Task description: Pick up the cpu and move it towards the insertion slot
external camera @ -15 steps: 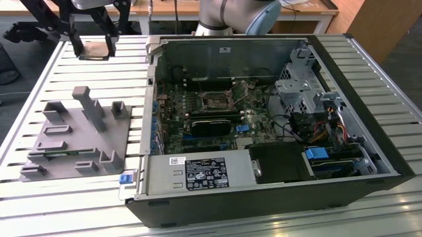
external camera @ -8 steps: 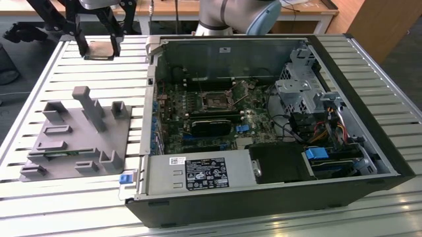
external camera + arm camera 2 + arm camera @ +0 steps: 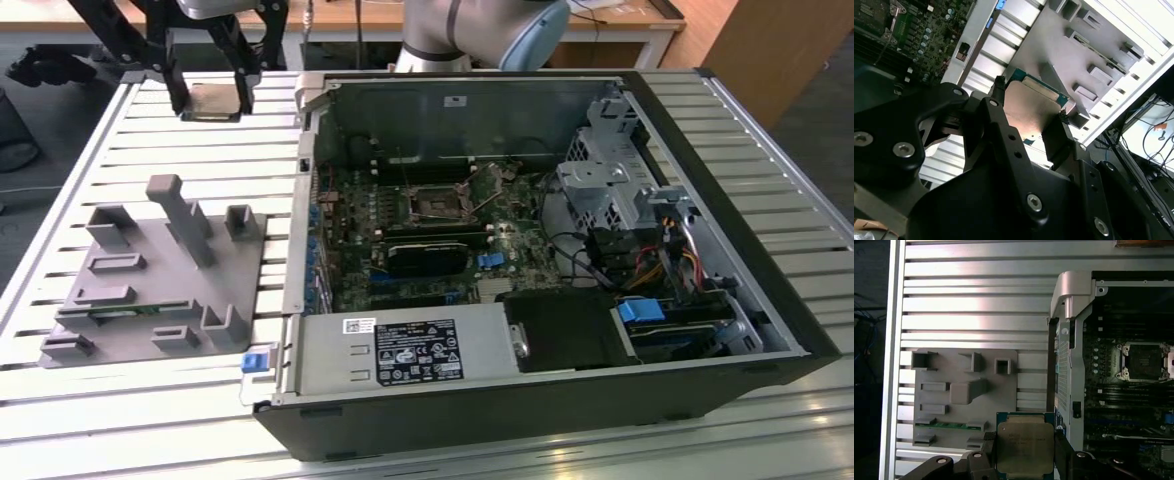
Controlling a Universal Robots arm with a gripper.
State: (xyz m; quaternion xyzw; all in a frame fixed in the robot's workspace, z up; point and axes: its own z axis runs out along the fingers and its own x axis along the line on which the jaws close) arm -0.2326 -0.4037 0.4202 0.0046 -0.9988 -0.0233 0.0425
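Note:
My gripper hangs above the slatted table at the exterior view's far left, shut on the cpu, a small flat square chip. In the first wrist view the cpu shows its silvery face and pale green rim, clamped between two black fingers. In the second wrist view the cpu sits edge-held between the fingertips. The insertion slot, a small dark square socket with a shiny frame, lies on the motherboard inside the open case, well to the exterior view's right of the gripper. The slot lies uncovered.
The grey fixture plate with raised blocks lies on the table, a green memory stick in it. The case's upright wall stands between gripper and motherboard. A black rectangular block sits near the slot; a drive cage and cables lie beyond.

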